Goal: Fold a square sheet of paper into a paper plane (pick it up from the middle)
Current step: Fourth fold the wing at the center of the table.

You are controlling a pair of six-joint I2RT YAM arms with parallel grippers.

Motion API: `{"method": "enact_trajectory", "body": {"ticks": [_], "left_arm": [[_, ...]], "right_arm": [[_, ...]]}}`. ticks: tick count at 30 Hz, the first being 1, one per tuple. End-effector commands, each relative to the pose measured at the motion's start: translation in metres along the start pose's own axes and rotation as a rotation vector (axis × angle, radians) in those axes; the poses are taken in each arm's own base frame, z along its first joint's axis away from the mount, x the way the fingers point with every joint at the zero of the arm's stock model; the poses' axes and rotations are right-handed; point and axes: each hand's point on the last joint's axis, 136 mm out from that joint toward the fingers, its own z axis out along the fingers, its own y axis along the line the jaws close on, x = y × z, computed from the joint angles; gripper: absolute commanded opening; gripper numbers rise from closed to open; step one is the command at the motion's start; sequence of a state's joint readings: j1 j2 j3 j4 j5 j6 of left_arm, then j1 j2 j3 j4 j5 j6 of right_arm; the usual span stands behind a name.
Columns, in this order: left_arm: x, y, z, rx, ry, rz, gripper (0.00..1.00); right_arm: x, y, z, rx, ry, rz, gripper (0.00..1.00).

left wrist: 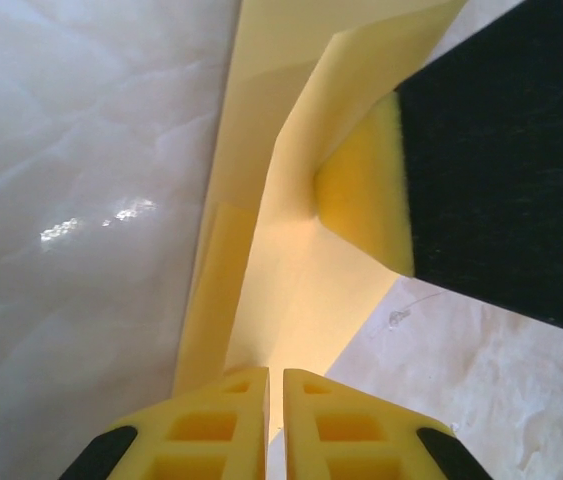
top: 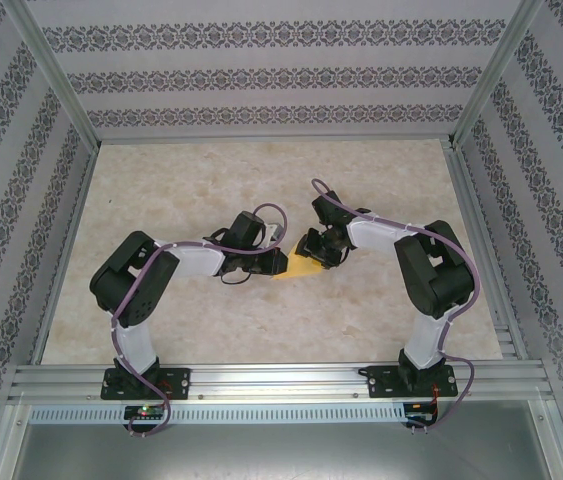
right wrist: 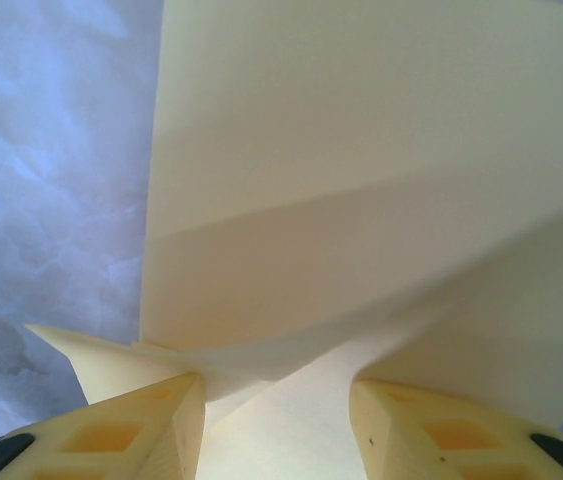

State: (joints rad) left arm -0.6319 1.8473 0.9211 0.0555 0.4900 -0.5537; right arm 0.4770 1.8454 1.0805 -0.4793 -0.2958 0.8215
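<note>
At table [top: 161, 330] centre, L gripper [left wrist: 275, 376] pinched shut on part-folded yellow sheet [left wrist: 291, 270]; R gripper [right wrist: 276, 388] fingers stood apart, straddling it.

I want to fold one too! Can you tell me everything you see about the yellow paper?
The yellow paper is thin, plain and already partly folded, with sharp creases and flaps lifted off the pale table. It sits mid-table. The left gripper pinches one edge. The right gripper straddles another fold, its jaws apart.
</note>
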Motion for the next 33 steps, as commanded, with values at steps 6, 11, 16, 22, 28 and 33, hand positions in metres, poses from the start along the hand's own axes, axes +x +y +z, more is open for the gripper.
{"method": "enact_trajectory", "body": {"ticks": [6, 11, 16, 22, 28, 33], "left_arm": [[0.002, 0.006, 0.008, -0.037, 0.018, 0.005, 0.11], [0.002, 0.004, 0.009, -0.022, 0.025, 0.009, 0.11], [0.005, 0.003, 0.01, -0.015, 0.042, 0.015, 0.11], [0.007, 0.006, 0.012, -0.022, 0.053, 0.017, 0.11], [0.007, 0.006, 0.012, -0.022, 0.055, 0.02, 0.11], [0.005, 0.003, 0.01, -0.017, 0.05, 0.027, 0.11]], "right_arm": [[0.018, -0.056, 0.024, 0.21, 0.062, 0.059, 0.43], [0.017, -0.053, 0.025, 0.187, 0.062, 0.056, 0.43], [0.004, -0.016, 0.009, 0.016, 0.0, -0.011, 0.46], [-0.012, 0.02, -0.027, -0.099, -0.074, -0.104, 0.5], [-0.021, 0.026, -0.039, -0.108, -0.102, -0.107, 0.51], [-0.026, 0.019, -0.03, -0.062, -0.091, -0.076, 0.52]]}}
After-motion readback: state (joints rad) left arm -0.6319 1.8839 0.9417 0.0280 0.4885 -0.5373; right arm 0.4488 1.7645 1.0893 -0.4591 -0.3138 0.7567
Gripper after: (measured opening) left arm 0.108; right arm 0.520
